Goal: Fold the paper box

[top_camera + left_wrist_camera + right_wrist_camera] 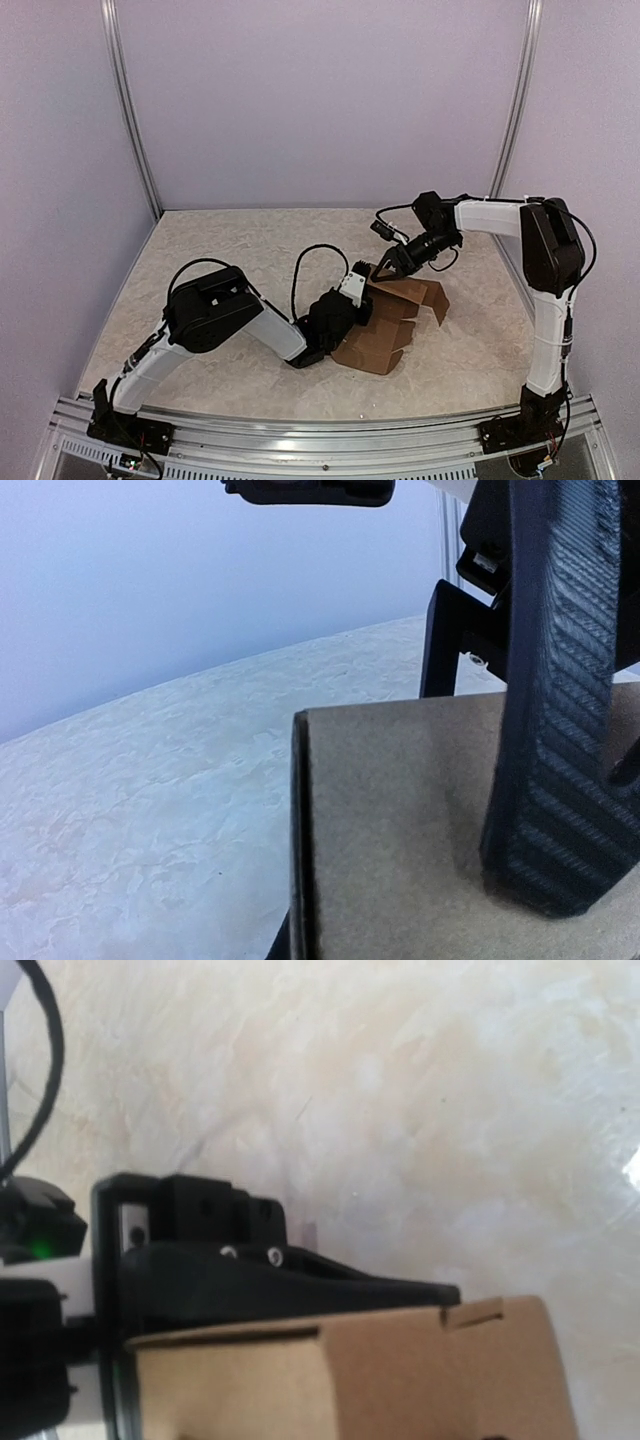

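Grippers 1st: right gripper (386, 268) reaches from the far right and sits on the far-left top edge of the paper box (398, 325). Its wrist view shows 1 finger (300, 1282) lying flat along a cardboard panel. The 2nd is hidden behind the card, so pinched or just resting: can't tell. Left gripper (350, 296) reaches from the near left and butts against the box's left side. Its wrist view shows a ribbed black finger (560, 780) pressed on a brown face beside a folded edge. Its jaws are nearly shut.

Box sits right of centre on the table (220, 260), between the 2 grippers. It is partly folded: near part lies fairly flat, far flaps (425, 295) stand up at an angle.

Handling, as a judgement:
- Thin card, v. light, stiff across a panel but hinging freely at the creases.
- Likely to slide if pushed from 1 side only, so 1 gripper should brace while the other folds.
- Prob. springs back until the tabs lock.
- A hard squeeze would dent it.
- Best hold: a flap's free edge near its middle, w/ light force.
- Push on panel faces close to the crease, not on corners or small tabs.
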{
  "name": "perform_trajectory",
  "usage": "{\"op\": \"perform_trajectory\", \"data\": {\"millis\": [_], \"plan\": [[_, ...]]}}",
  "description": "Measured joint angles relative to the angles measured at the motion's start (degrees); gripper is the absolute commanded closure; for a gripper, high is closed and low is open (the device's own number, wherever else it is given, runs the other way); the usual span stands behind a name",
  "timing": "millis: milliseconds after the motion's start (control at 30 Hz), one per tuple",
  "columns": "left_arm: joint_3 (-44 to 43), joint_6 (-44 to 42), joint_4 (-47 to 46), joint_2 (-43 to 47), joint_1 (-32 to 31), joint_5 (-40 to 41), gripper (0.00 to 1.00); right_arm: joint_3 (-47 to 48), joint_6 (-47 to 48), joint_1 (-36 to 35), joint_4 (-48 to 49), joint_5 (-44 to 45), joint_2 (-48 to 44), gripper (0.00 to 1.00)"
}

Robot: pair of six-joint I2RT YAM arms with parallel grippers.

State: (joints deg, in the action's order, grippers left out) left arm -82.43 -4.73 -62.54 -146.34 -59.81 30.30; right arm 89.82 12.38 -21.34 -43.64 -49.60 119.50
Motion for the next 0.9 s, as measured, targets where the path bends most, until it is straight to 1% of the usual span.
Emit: {"op": "perform_trajectory", "data": {"millis": [67,133,233,333,400,467,500,567,633,700,800,900], "plan": [[-0.1,0.5,0.1,-0.1,-0.3,1.6,0.94,-0.3,-0.1,0.0,0.4,-0.5,0.0,0.33],[-0.1,2.0,0.6,-0.1,-0.3,2.4,0.98,-0.5,-0.1,0.0,0.7,-1.1,0.0,0.33],[0.1,4.0,1.4,0.3,-0.2,2.3,0.98,-0.5,-0.3,0.0,1.0,-1.4,0.2,0.30],[3.1,5.4,1.9,2.4,0.3,-0.3,0.98,-0.3,-0.3,0.0,0.4,-2.7,0.3,0.25],[6.4,6.0,3.1,5.2,0.7,-2.8,0.98,1.2,-0.2,0.0,-1.8,-4.0,0.7,0.21],[9.9,6.7,6.4,9.0,1.5,-5.6,0.98,4.4,0.3,0.5,-5.1,-5.8,1.2,0.04],[10.9,7.1,8.0,10.5,2.0,-6.8,0.98,6.2,0.4,0.8,-6.5,-6.5,1.4,0.01],[12.7,8.4,14.2,14.6,3.5,-10.9,0.99,9.5,1.0,2.0,-7.9,-8.3,1.3,0.00],[13.1,9.8,22.2,19.2,5.5,-16.7,0.98,12.3,1.8,4.6,-8.4,-10.0,0.7,0.00],[12.7,11.1,29.9,23.5,7.5,-22.4,0.98,12.8,2.4,7.7,-8.7,-10.8,-0.5,0.00],[10.1,12.3,43.8,28.7,10.2,-30.4,0.97,11.2,3.8,11.4,-8.5,-10.5,-3.3,0.00],[4.9,12.5,59.9,31.5,11.3,-35.6,0.97,5.9,4.2,12.8,-7.1,-9.6,-7.7,0.00]]}}
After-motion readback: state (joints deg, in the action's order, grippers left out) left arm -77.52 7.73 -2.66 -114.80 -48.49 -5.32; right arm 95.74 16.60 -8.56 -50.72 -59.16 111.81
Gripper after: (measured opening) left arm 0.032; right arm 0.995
